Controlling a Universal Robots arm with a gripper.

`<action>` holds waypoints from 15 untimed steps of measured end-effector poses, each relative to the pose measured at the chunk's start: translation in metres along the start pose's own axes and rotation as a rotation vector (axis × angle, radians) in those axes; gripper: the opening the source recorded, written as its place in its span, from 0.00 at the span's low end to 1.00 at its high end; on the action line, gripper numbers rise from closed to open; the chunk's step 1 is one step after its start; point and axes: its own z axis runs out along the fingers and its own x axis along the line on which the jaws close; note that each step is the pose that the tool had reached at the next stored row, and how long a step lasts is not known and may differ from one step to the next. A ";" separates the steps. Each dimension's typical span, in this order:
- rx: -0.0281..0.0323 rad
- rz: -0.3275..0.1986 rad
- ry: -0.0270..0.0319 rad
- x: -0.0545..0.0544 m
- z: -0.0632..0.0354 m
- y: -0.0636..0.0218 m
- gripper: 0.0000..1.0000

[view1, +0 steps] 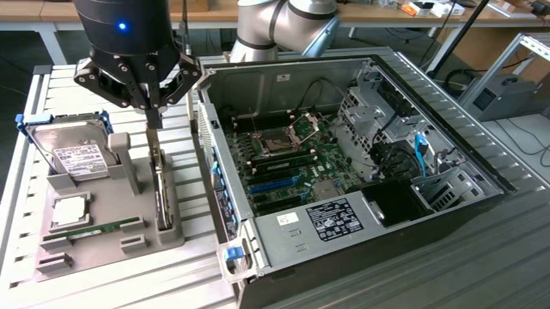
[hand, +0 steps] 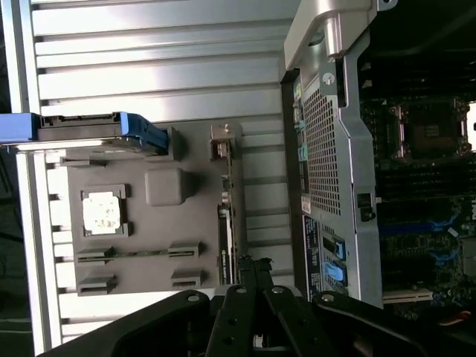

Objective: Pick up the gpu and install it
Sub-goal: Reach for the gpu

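Note:
The gpu (view1: 161,193), a thin dark card with a silvery bracket, stands on edge in a slot of the grey holder tray (view1: 103,248) at the exterior view's left. My gripper (view1: 154,121) hangs above and just beside the card's nearer part, its fingertips pressed together. They do not touch the card. In the wrist view the gpu (hand: 227,216) runs along the tray, and my gripper (hand: 250,266) is shut just beside its line. The open computer case (view1: 481,167) lies at the exterior view's right with its motherboard (view1: 284,167) exposed.
On the tray also stand a silver hard drive (view1: 73,154) in a blue frame, a processor chip (view1: 69,211), a green memory stick (view1: 94,230) and a tall grey post (view1: 122,158). The case wall (view1: 210,167) rises close beside the card.

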 end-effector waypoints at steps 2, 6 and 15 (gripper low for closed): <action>0.0001 0.000 0.0000 0.003 0.0003 -0.0046 0.11; 0.0003 0.000 -0.0001 0.010 0.0020 -0.0117 0.11; 0.0008 0.000 0.0008 0.031 0.0093 -0.0189 0.11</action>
